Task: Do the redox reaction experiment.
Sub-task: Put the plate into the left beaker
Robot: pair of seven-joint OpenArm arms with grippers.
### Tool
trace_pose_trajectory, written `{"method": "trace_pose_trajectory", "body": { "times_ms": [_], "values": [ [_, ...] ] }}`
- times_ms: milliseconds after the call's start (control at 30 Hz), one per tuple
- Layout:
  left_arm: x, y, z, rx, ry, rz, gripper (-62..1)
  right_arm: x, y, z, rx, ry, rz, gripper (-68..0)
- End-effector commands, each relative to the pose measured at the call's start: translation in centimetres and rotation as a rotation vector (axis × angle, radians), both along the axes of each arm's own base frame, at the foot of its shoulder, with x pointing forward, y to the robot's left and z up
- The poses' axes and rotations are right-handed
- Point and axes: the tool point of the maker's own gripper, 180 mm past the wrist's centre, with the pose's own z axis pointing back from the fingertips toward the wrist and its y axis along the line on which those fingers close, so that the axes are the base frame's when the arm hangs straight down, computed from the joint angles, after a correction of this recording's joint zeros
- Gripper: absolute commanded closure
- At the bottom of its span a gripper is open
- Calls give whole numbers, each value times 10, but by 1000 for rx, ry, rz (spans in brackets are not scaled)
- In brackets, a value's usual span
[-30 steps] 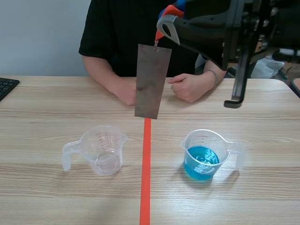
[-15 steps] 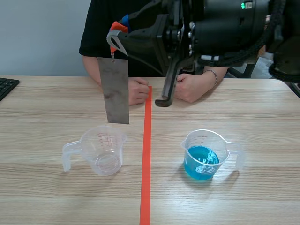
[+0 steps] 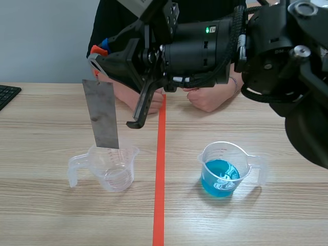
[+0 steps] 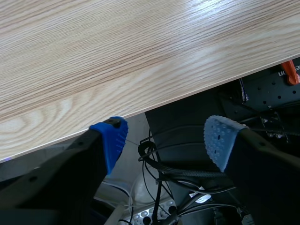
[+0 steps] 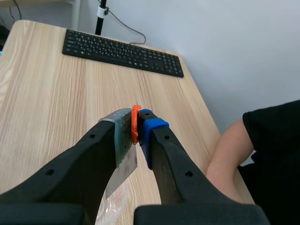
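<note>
The tabletop [image 3: 46,220] carries two cups at mid-depth, one either side of the centre tape line. The right gripper [image 3: 96,55], over the left half, is clamped on the orange tab [image 5: 135,122] atop the metal strip [image 3: 102,115]. The strip hangs upright, its lower edge at the rim of the empty cup [image 3: 110,166]. The blue-solution cup [image 3: 221,171] stands well apart, toward the right edge. The left gripper [image 4: 165,138] is about half open and holds nothing, beyond the tabletop's edge. Assessment: the strip is thin, stiff, light and prone to swing, so the tab is the sound hold.
</note>
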Motion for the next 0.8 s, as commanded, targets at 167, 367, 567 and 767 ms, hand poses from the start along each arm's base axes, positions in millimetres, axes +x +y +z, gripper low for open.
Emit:
{"method": "trace_pose_trajectory", "body": {
  "times_ms": [167,367,567,767],
  "values": [
    [3,-1,3,10,-16,-18,-568,8,7,-1,19,18,-3,-17],
    [2,-1,3,14,-15,-23,-620,13,8,-10,20,53,-13,-17],
    [2,-1,3,25,-15,-38,-623,18,11,-20,6,72,-26,-17],
    [2,-1,3,25,-15,-38,-623,23,14,-34,-10,99,-38,-17]
  ]
}}
